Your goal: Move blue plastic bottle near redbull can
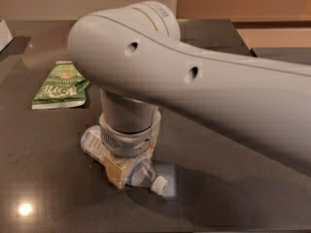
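**A:** What's the setting?

**B:** A dark glossy table [43,188] with a pale wall beyond it. Nearest the camera, the blue plastic bottle [93,142] lies on its side.

**A:** And the gripper?

**B:** The gripper [127,166] comes straight down over the bottle's middle. The jaws are still closing across its body, and one tan pad [118,170] is pressed to the bottle's near side.

**A:** Which way does the bottle run?

**B:** Its long axis is diagonal. The white cap [159,184] points near-right and the base points far-left, sticking out from under the wrist. The jaws cross that axis, so I judge the grip sits about mid-length.

**A:** What lies beyond the bottle?

**B:** The big grey arm [204,91] sweeps in from the right above it and hides much of the table there. Further back and to the bottle's left lies a green snack bag [59,85], well apart from it. Beyond that, at the left edge, is the corner of something white [4,33].

**A:** And the redbull can?

**B:** It isn't in sight, and it may be behind the arm. I can't say yet which way the bottle has to go.
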You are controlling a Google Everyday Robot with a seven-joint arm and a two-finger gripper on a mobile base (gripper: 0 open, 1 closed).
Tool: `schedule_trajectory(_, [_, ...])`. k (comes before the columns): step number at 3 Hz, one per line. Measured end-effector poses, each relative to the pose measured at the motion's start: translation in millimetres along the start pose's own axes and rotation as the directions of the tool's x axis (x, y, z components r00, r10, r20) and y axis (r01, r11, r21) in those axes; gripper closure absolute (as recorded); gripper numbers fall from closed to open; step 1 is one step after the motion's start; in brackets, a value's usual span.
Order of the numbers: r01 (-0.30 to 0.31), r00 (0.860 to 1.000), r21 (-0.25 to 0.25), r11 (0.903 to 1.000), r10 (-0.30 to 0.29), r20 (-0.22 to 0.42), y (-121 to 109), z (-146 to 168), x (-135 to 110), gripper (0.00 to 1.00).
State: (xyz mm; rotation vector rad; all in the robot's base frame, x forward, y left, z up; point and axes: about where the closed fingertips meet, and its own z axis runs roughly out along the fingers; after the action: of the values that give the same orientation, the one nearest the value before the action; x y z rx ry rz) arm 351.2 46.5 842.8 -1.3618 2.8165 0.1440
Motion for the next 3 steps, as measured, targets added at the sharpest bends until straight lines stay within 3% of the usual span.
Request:
schedule_trajectory(1, [-0.003, 0.999, 0.036, 0.9993, 0.001, 0.039, -28.3, -24.6, 9.6, 0.87])
schedule_trajectory(2, [0.013, 0.997, 0.076, 0.9970, -0.019, 0.079, -69.8, -51.6, 17.3, 1.00])
schedule_trajectory(3, [0.081, 0.990, 0.111, 0.9905, -0.092, 0.103, -115.1, -73.7, 16.0, 1.00])
